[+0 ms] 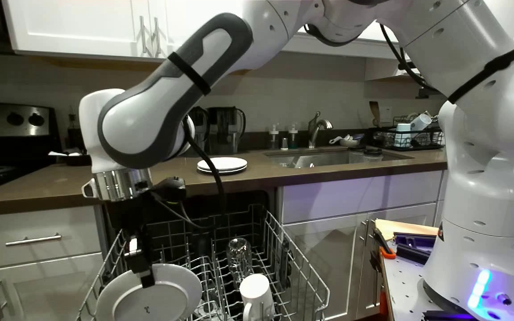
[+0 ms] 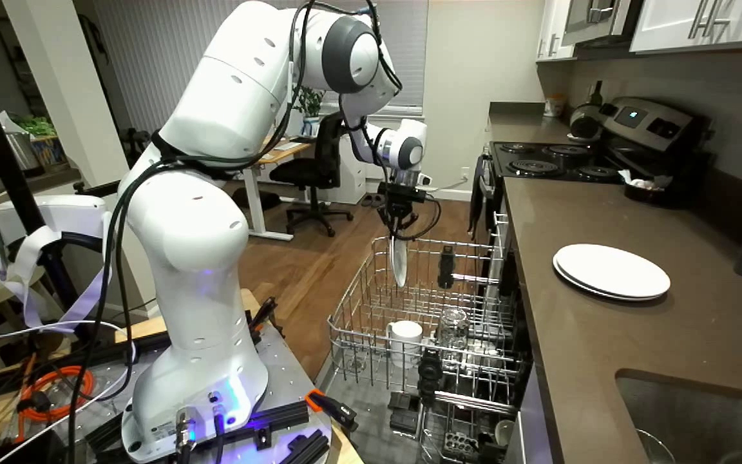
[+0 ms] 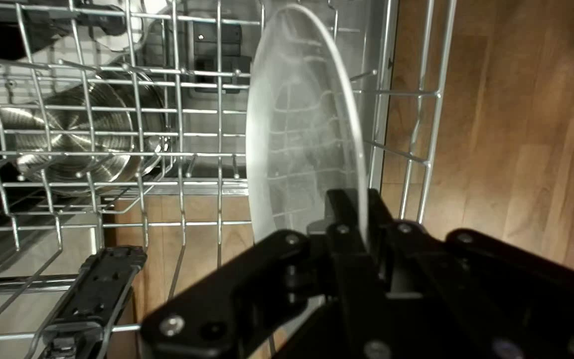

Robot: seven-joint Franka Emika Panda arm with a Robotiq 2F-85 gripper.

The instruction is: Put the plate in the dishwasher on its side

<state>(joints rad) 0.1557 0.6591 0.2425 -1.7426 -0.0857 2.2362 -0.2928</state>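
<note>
Clamped at the rim by the tool (image 3: 361, 208), the plate (image 1: 150, 300) is held edge-down beneath it, face near upright, above or inside the dishwasher rack (image 1: 328, 292), which cannot be told, so straight lowering seems needed!

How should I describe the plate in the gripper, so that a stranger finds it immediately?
Find the dishwasher rack, pulled out below the counter. There, the gripper pinches a white plate by its rim. It is held edge-down; the stacked plates lie flat.

White plate (image 1: 170, 292), grey dishwasher rack (image 1: 214, 267)
</note>
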